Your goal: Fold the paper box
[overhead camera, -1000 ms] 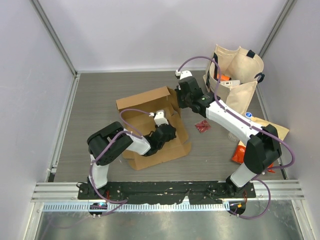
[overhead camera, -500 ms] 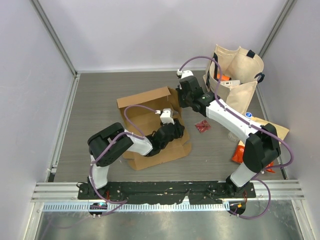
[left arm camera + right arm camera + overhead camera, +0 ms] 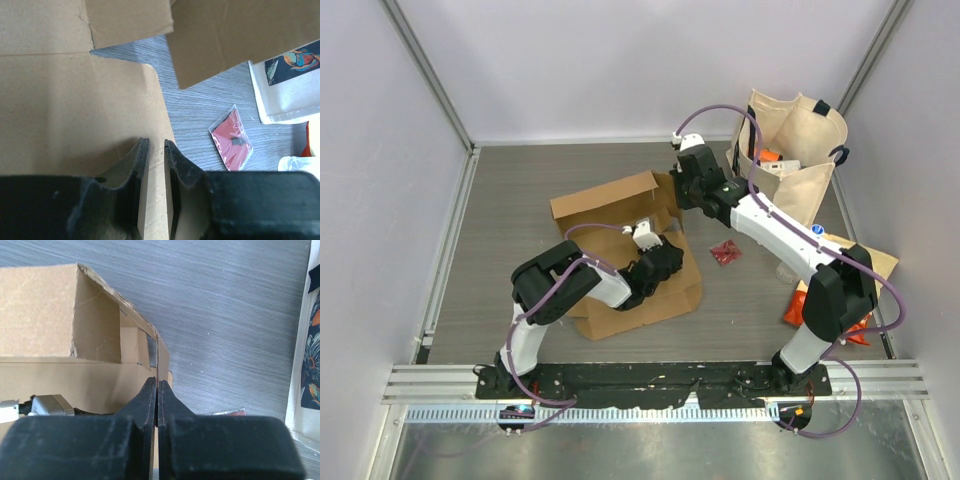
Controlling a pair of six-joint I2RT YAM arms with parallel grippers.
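Observation:
The paper box [image 3: 620, 305] is a brown cardboard sheet lying mid-table, with its back wall [image 3: 605, 195] raised. It also shows in the left wrist view [image 3: 75, 100] and the right wrist view [image 3: 50, 305]. My left gripper [image 3: 667, 262] rests low over the box's flat right panel. Its jaws [image 3: 154, 146] stand a narrow gap apart, with the panel's face showing between them. My right gripper [image 3: 674, 198] is at the box's back right corner. It is shut [image 3: 157, 382] on the thin upright edge of a side flap [image 3: 157, 357].
A cream tote bag [image 3: 790, 150] stands at the back right. A small red packet [image 3: 725, 252] lies right of the box and shows in the left wrist view [image 3: 232, 140]. An orange snack bag [image 3: 800, 305] and a brown sheet [image 3: 870, 262] lie at the right wall.
My left gripper slid right across the flat panel, then back slightly, and its elbow swung right. My right gripper kept hold of the flap and shifted a little up and left.

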